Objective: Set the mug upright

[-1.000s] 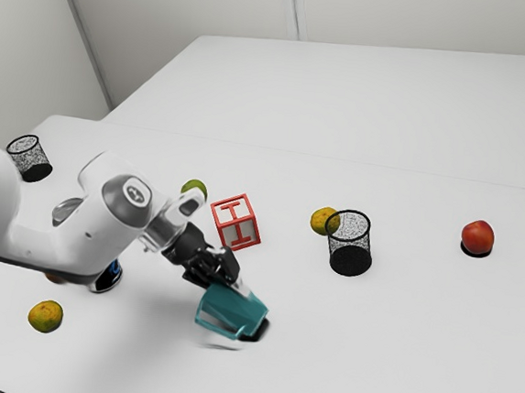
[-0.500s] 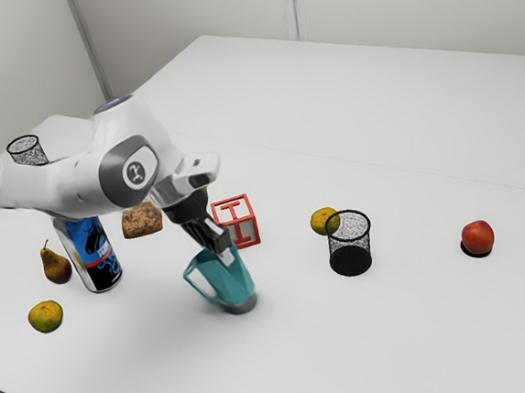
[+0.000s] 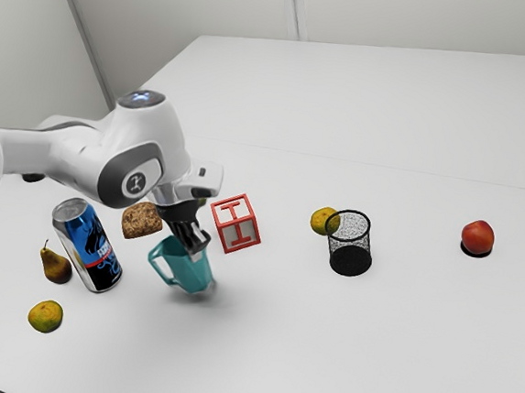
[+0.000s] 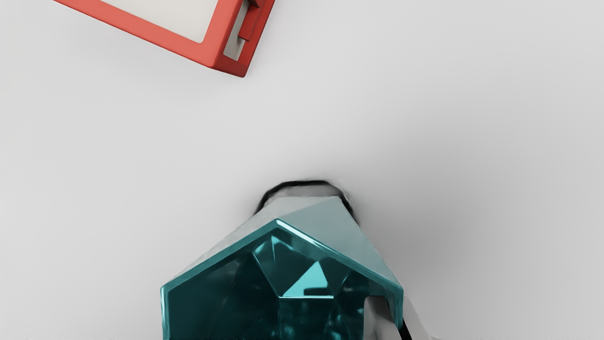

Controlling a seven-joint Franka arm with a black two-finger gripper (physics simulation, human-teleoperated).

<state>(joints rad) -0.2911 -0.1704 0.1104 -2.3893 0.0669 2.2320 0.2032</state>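
The teal mug [image 3: 187, 270] is close to upright, leaning slightly, with its opening up and its handle toward the exterior view's left. Black gripper fingers [image 3: 196, 242] pinch its wall at the rim. Looking down from the hand, I see into the faceted mug [image 4: 311, 212]; the gripper [image 4: 399, 314] is shut on the wall, one finger inside and the other outside. Whether the base touches the table cannot be told.
A red-framed letter block [image 3: 236, 224] stands close by, toward the exterior view's right. Near the handle side are a blue can [image 3: 90, 248], a brown bread-like lump [image 3: 142, 221] and a pear [image 3: 55, 265]. Farther off are a mesh cup [image 3: 349, 245] and a tomato [image 3: 478, 237].
The mug has swung from strongly tilted to nearly upright and shifted toward the exterior view's left, still held by my gripper. My hand has turned to point more steeply down.
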